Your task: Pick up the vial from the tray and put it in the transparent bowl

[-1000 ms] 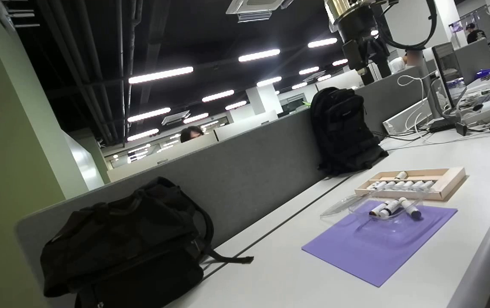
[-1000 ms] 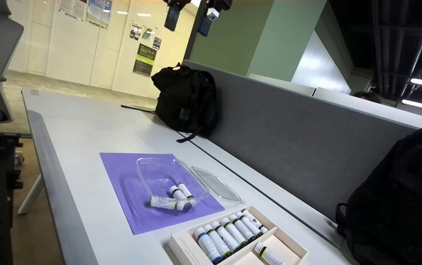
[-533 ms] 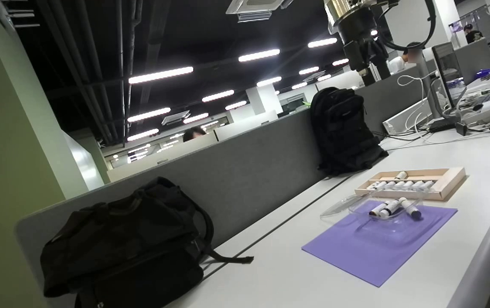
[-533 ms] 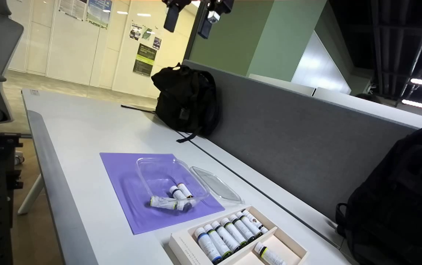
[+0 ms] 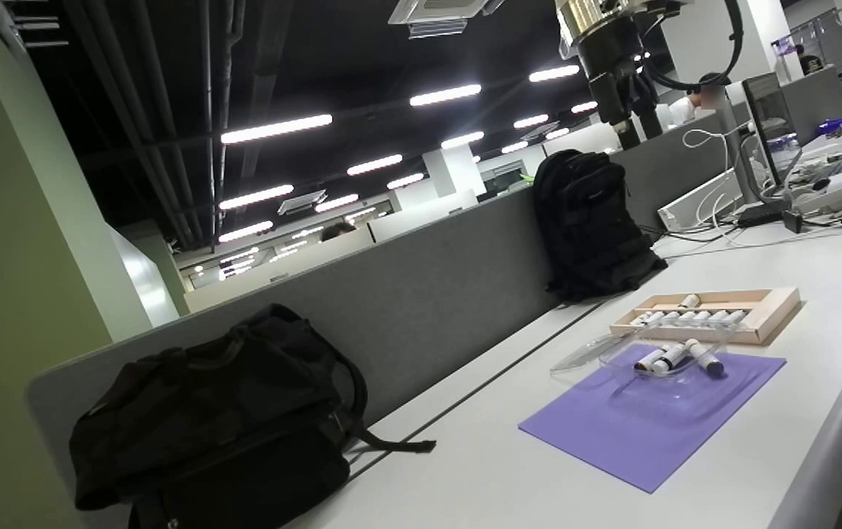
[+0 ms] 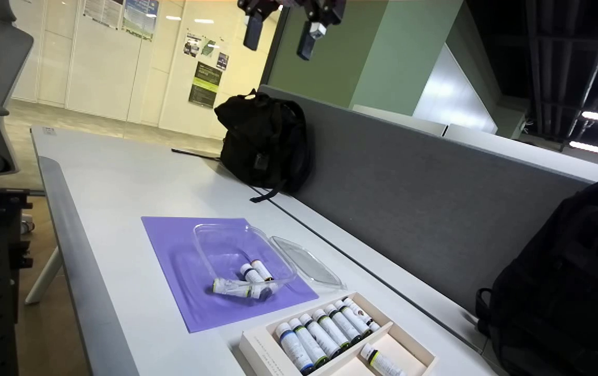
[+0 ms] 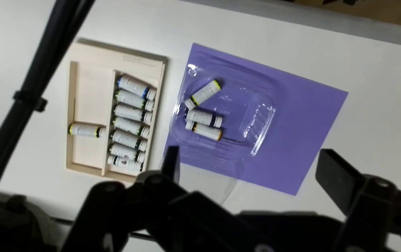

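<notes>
Shifts slightly sideways with gripper (image 6: 278, 53) spread wide, holding nothing, well above tray (image 7: 92, 89) and bowl (image 7: 256, 122); likely lining up, and must yet descend to a vial (image 7: 84, 130).

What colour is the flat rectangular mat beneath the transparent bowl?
The mat is purple, best seen in the wrist view.

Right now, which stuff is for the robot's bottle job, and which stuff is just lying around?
For the job: the open gripper; the tan tray; the vials lying in the tray (I can't tell which one is meant); the transparent bowl.

Just lying around: the purple mat under the bowl; the clear lid; a black backpack; another backpack.
</notes>
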Robot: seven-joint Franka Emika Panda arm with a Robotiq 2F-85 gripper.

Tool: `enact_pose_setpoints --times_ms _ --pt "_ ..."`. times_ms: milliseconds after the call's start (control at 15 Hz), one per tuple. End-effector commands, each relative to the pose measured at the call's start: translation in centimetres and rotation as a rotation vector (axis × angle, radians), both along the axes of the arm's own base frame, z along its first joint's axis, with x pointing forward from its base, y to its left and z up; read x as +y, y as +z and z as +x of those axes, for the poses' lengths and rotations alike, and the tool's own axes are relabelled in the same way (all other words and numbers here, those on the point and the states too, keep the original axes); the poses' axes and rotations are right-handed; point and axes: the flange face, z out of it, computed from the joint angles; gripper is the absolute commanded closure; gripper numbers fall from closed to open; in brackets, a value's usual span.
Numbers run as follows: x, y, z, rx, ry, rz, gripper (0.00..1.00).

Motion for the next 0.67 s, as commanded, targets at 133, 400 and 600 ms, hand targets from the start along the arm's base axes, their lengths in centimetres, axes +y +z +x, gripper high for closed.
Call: enact_pose_setpoints --times_ms 133,400,600 --pt "-5.5 0.1 3.6 -0.044 0.306 -0.122 0.0" --pt "-11.4 1.7 6.1 0.025 0.45 -0.189 0.0" --pt "-10.4 0.3 4.6 -0.008 0.417 -0.158 0.0"
